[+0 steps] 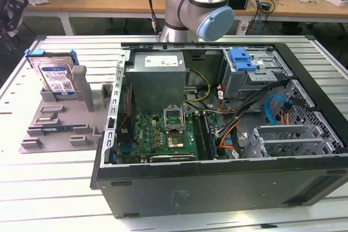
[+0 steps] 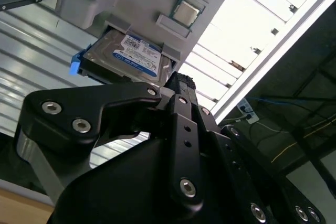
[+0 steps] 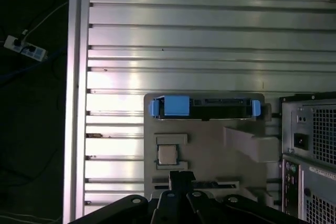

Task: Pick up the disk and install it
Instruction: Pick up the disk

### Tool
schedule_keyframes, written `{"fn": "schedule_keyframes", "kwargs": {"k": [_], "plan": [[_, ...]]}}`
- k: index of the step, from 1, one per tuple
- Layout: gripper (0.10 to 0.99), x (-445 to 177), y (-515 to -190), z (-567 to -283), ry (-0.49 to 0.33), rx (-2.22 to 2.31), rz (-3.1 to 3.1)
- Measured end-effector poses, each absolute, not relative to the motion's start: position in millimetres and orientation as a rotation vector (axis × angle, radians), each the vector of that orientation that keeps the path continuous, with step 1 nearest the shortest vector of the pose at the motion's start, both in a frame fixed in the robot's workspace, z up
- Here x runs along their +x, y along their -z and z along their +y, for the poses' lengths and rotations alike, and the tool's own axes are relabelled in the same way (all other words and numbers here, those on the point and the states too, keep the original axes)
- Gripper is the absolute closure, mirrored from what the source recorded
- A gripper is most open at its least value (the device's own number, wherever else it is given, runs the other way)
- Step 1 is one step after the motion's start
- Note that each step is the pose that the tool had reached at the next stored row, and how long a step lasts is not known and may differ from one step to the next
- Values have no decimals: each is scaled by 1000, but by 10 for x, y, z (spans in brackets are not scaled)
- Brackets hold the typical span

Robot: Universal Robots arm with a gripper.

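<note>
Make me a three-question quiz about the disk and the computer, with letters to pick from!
1. Where is the disk?
A) inside the computer case
B) upright in the grey stand beside the case
C) on a shelf

2. What colour is the frame round the disk?
A) red
B) green
C) blue

3. How is the computer case?
A) open, its insides showing
B) shut with a cover
C) tipped upside down

Answers:
1 B: in the exterior view the disk stands on edge in the stand, on the exterior view's left of the case.
2 C: blue edges show at the disk's ends in both wrist views.
3 A: boards and cables lie in plain sight.
</note>
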State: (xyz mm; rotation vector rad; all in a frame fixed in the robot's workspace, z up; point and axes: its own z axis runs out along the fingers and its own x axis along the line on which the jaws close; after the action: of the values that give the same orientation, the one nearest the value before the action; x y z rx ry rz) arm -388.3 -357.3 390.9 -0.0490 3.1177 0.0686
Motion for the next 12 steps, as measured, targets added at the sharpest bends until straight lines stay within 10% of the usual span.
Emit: {"fn": "schedule_keyframes", "kwargs": {"k": [12], "plan": [[980,-3883,-3909,-3573,-72,-370,3101]]}}
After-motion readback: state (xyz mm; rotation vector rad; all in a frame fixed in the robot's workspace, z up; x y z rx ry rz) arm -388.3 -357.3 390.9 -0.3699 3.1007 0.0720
